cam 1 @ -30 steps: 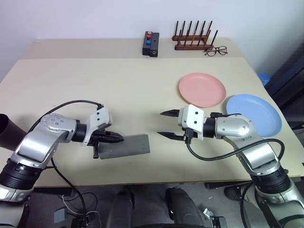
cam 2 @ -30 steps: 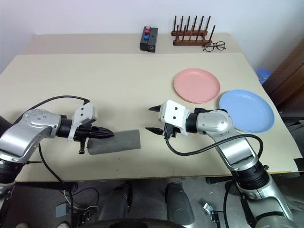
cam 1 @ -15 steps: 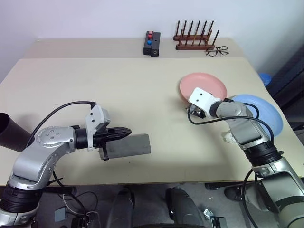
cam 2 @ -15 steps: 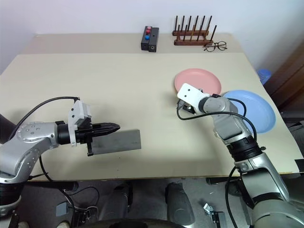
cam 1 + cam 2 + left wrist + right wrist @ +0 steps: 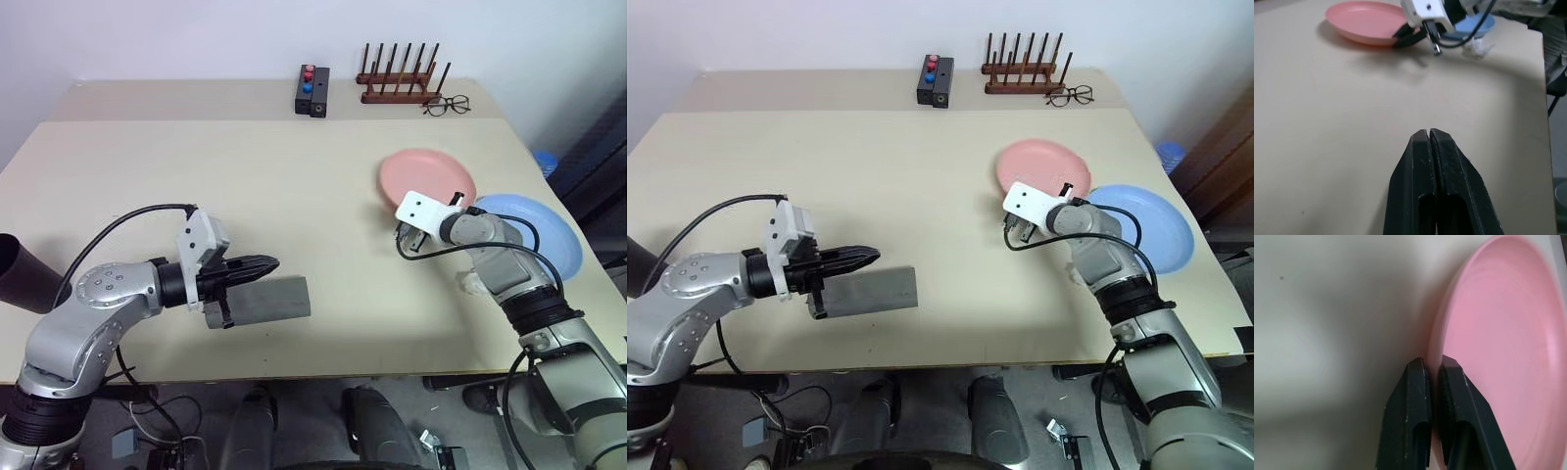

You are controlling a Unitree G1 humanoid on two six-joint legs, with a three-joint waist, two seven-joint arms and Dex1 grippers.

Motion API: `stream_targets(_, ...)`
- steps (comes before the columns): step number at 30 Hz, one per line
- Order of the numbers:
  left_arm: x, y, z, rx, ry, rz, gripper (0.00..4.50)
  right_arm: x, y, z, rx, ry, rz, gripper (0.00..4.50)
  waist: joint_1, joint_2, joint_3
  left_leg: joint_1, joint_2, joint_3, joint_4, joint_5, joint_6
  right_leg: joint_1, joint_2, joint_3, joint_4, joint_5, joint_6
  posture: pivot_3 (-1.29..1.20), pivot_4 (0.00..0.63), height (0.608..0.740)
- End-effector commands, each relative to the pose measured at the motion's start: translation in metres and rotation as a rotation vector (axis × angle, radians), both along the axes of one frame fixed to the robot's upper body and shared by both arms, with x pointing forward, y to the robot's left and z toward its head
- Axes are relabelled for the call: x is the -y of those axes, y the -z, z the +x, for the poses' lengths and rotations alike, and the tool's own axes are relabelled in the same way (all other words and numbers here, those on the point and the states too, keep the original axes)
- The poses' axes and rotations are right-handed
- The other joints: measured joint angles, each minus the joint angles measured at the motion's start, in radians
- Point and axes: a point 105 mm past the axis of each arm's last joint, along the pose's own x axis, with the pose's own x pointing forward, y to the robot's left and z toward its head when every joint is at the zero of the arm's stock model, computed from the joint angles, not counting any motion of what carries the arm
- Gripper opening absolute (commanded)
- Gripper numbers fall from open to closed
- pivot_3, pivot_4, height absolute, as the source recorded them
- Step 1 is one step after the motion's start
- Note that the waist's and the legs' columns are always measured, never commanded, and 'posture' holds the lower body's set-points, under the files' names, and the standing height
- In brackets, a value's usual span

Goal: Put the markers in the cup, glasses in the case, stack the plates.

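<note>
The plate-stacking step is in hand. The right pincer (image 5: 1432, 369) is clamped on the near rim of the pink plate (image 5: 431, 178), which lies on the table (image 5: 294, 196) just beside the blue plate (image 5: 534, 230). The next move likely calls for lifting the pink plate and carrying it over onto the blue one. The left pincer (image 5: 1429, 134) is closed and empty, hovering over the grey case (image 5: 269, 299).

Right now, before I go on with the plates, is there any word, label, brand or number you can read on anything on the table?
None can be read.
Small black box with red and blue buttons: no legible marking.
Grey rectangular fabric case: plain.
Salmon pink round plate and light blue round plate: plain.
Dark wooden peg rack: no lettering visible.
</note>
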Motion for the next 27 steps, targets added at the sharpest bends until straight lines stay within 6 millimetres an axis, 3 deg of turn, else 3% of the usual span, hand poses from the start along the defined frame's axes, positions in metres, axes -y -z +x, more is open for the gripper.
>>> stream_targets(1,0.012,-0.007,-0.002,0.039,0.03,-0.027,0.0,-0.007,-0.044,-0.005,0.186,-0.086,-0.041,0.08,0.0,0.0,0.0,0.0,0.0,0.0,0.0,0.0,0.0,0.0,0.0,0.0,0.0,0.0,0.0,0.0,0.15,0.738)
stream_targets(5,0.019,-0.007,0.002,0.044,0.032,-0.049,0.0,0.009,-0.07,-0.019,0.248,-0.084,-0.069,0.08,0.006,0.001,0.001,0.0,0.0,0.0,0.0,0.0,0.0,0.0,0.0,0.0,0.0,0.0,0.0,0.0,0.15,0.738)
stream_targets(9,0.025,-0.007,0.005,0.04,0.043,-0.075,0.0,0.053,-0.079,-0.048,0.188,-0.046,-0.082,0.08,0.024,0.001,0.0,0.0,0.0,0.0,0.001,0.0,0.0,0.001,0.0,0.0,-0.001,0.0,0.0,0.0,0.15,0.738)
stream_targets(13,0.029,-0.005,0.009,0.029,0.06,-0.079,0.0,0.097,-0.068,-0.074,0.095,0.052,-0.087,0.08,0.027,0.001,0.0,0.0,0.0,0.0,0.001,0.0,0.0,0.002,0.0,0.0,-0.001,0.0,0.0,0.0,0.15,0.738)
stream_targets(18,0.033,-0.003,0.014,0.027,0.078,-0.083,0.0,0.124,-0.049,-0.099,-0.012,0.129,-0.058,0.08,0.019,0.002,0.0,0.001,0.0,0.0,0.001,0.0,0.0,0.002,0.0,0.0,-0.001,0.0,0.0,0.0,0.15,0.738)
stream_targets(21,0.033,-0.002,0.015,0.028,0.08,-0.086,0.0,0.132,-0.038,-0.107,-0.063,0.135,-0.102,0.97,0.014,0.003,-0.001,0.001,0.0,0.0,0.001,0.0,0.0,0.002,0.0,0.001,0.0,0.0,0.0,0.0,0.15,0.738)
stream_targets(25,0.031,-0.002,0.016,0.026,0.079,-0.088,0.0,0.123,-0.048,-0.106,-0.024,0.118,-0.026,2.91,0.006,0.003,-0.001,0.002,0.0,0.0,0.002,0.0,0.0,0.002,0.0,0.001,0.0,0.0,0.0,0.0,0.15,0.738)
stream_targets(27,0.029,-0.002,0.017,0.026,0.077,-0.089,0.0,0.118,-0.05,-0.108,-0.031,0.101,0.005,2.91,0.004,0.003,-0.001,0.002,0.0,0.0,0.002,0.0,0.0,0.002,0.0,0.001,0.0,0.0,0.0,0.0,0.15,0.738)
